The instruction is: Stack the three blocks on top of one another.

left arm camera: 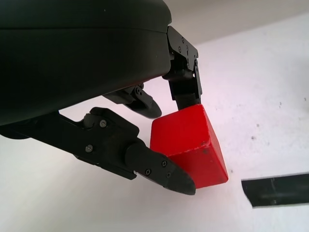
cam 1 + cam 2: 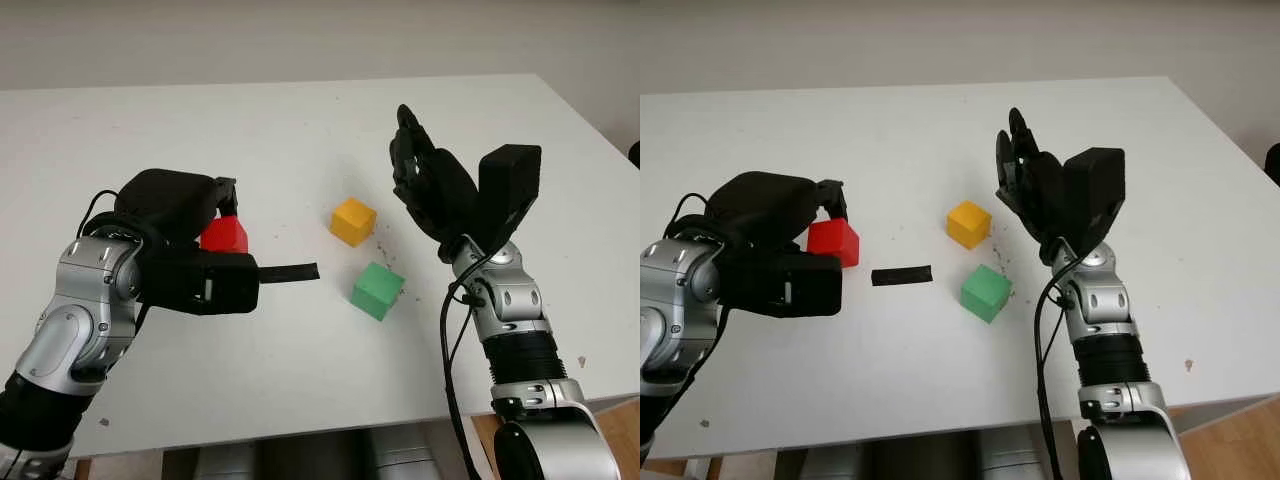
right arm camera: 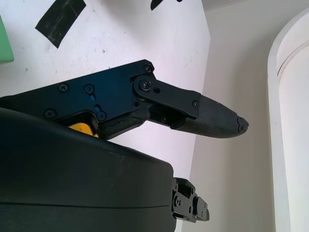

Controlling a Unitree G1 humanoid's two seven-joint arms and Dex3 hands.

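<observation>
The left hand (image 2: 205,225) holds the small red cube-shaped block (image 2: 225,236) at the left part of the white table (image 2: 300,130). In the left wrist view, one black finger (image 1: 186,87) presses on the top back edge of this block and another finger (image 1: 161,169) lies along its lower front face, so the fingers are closed around it. Whether the block touches the table or is a little above it, I cannot tell; the bulky black shell of the hand hides most of it from the head camera.

Just beyond the fingertips of this hand, toward the right hand, a short strip of black tape (image 2: 902,275) lies flat on the table.

The right hand (image 2: 425,180) is raised above the table, open, holding nothing, with its fingers pointing up and away from the robot. The small yellow cube-shaped block (image 2: 353,221) stands near this hand, on its inner side, between both hands. The small green cube-shaped block (image 2: 377,290) stands just nearer to the robot than the yellow one, apart from it. Both are on the table, not stacked.
</observation>
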